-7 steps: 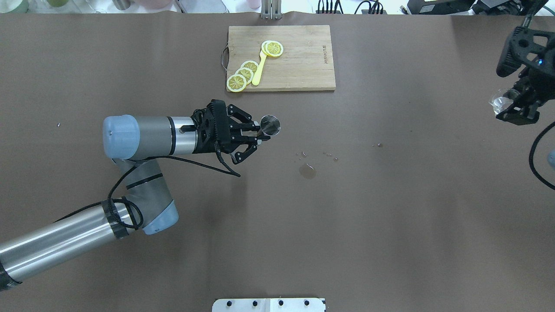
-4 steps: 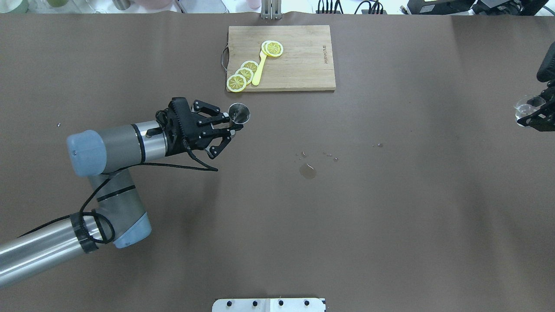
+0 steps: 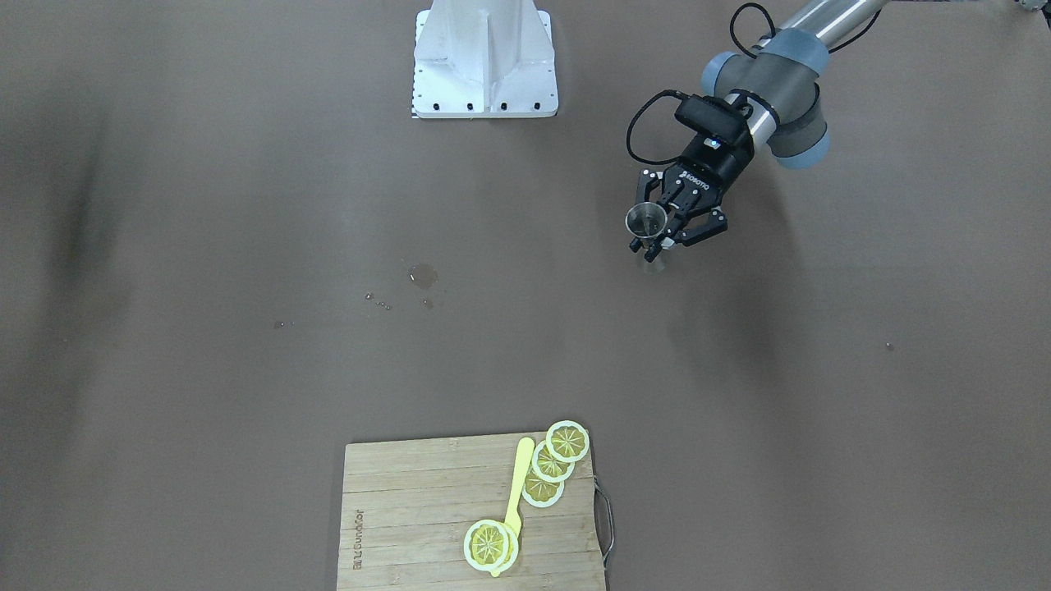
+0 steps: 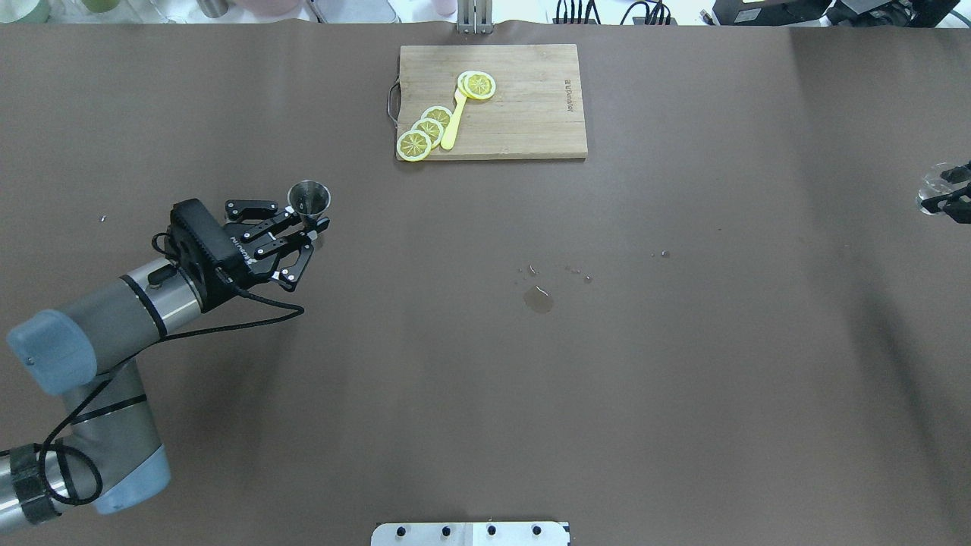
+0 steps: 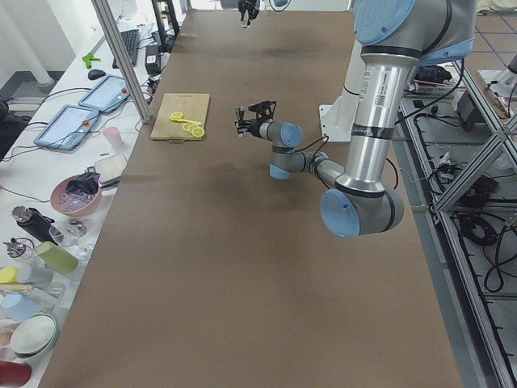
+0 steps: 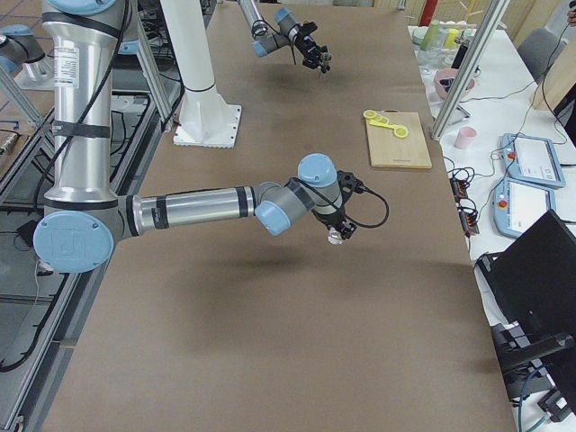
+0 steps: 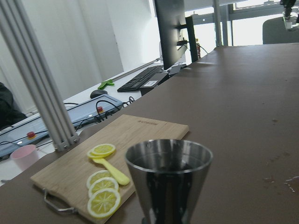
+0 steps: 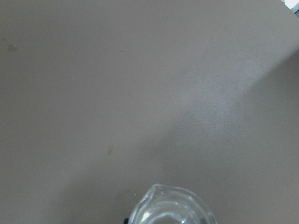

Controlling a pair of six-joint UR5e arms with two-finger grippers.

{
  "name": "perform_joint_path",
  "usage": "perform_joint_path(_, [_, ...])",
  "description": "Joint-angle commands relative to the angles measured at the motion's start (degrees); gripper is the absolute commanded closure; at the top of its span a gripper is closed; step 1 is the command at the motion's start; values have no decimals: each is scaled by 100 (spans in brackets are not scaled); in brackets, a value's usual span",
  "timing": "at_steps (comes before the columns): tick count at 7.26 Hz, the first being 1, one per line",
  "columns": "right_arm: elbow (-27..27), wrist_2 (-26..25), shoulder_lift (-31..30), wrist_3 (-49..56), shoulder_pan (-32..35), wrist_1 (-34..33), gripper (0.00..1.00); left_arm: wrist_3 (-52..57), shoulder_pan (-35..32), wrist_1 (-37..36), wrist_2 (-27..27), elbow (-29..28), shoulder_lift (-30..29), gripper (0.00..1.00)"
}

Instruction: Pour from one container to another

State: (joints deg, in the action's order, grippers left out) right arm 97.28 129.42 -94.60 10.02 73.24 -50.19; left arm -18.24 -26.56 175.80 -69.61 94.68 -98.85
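Note:
The shiny metal jigger (image 4: 309, 197) stands upright, off the table, in my left gripper (image 4: 315, 229), which is shut on its waist, left of the table's middle. In the front-facing view the jigger (image 3: 646, 219) shows an open mouth above the left gripper (image 3: 662, 240). The left wrist view has the jigger (image 7: 168, 179) filling the bottom centre. The clear glass cup (image 4: 931, 193) sits at the far right edge, with my right gripper (image 4: 953, 199) shut on it and mostly cut off. The right wrist view shows the cup's rim (image 8: 170, 208) above bare table.
A wooden cutting board (image 4: 531, 114) with lemon slices (image 4: 425, 130) and a yellow utensil lies at the far centre. A small puddle (image 4: 538, 300) and droplets wet the table's middle. The robot base plate (image 4: 470, 533) is at the near edge.
My left arm has drawn back to the left, carrying the jigger upright away from the table's middle. The right gripper has moved further right with the glass cup, nearly out of the overhead view.

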Motion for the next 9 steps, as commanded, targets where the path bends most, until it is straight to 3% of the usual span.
perform_joint_path(1, [-552,22,-41,-755,-3,1535,100,-528,308,-2,1426,200,541,100])
perform_joint_path(3, [-797,581,-49,-774,-12,1643,100,-1100,475,16,2306,200,831,100])
perform_joint_path(4, [-868,628,-49,-957,-20,1827,100,-1433,633,-28,2720,200,1015,100])
perform_joint_path(7, [-1990,200,248,-1046,-318,3134,100,-2698,678,-719,3276,191,1280,100])
perform_joint_path(9, [-2126,50,329,-1230,-511,3287,100,-3131,696,-915,3365,139,1307,100])
